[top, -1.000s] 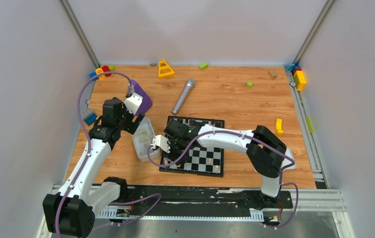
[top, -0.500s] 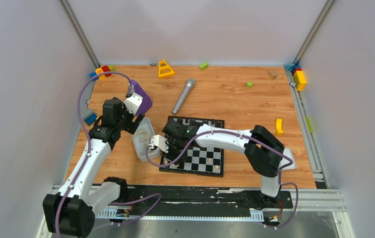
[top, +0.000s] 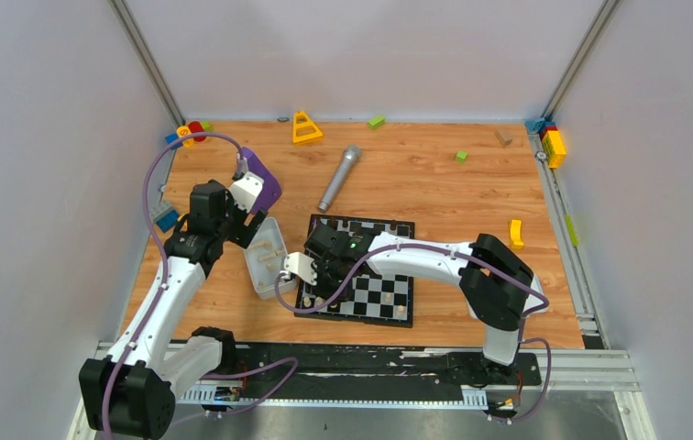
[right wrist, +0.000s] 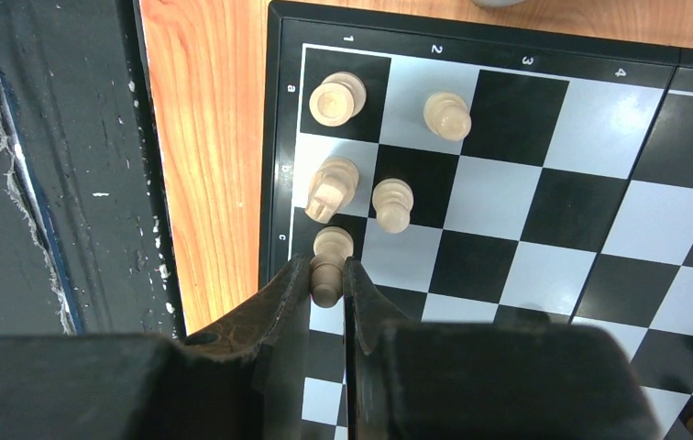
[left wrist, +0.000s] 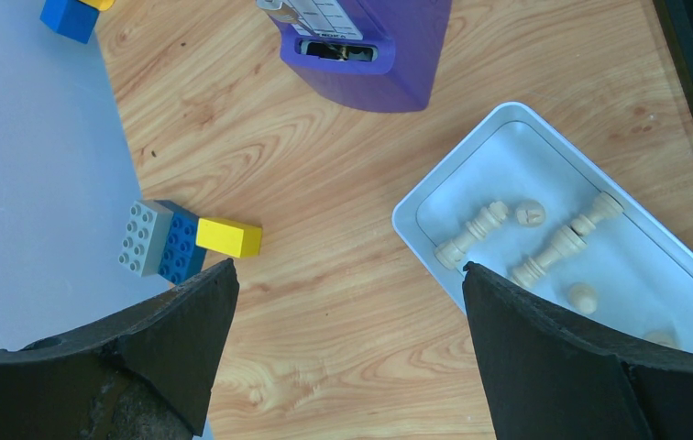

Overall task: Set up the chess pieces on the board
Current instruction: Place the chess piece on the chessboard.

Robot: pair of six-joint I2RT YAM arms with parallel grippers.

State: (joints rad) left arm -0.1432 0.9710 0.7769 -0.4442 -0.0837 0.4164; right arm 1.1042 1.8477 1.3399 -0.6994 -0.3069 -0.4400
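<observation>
Right tool point(right wrist: 326, 271): fingers clamped on a pale chess piece point(right wrist: 329, 261) at square c1, on the chessboard's point(right wrist: 508, 197) edge file
Beside it: rook point(right wrist: 336, 99) on a1, knight point(right wrist: 332, 183) on b1, pawns point(right wrist: 446, 115) on a2 and b2
Left tool point(left wrist: 343, 307): fingers wide apart, holding nothing, above the worktop point(left wrist: 306, 211) beside the white tray point(left wrist: 409, 213)
Tray: several spare pieces point(left wrist: 471, 234) lying loose inside
</observation>
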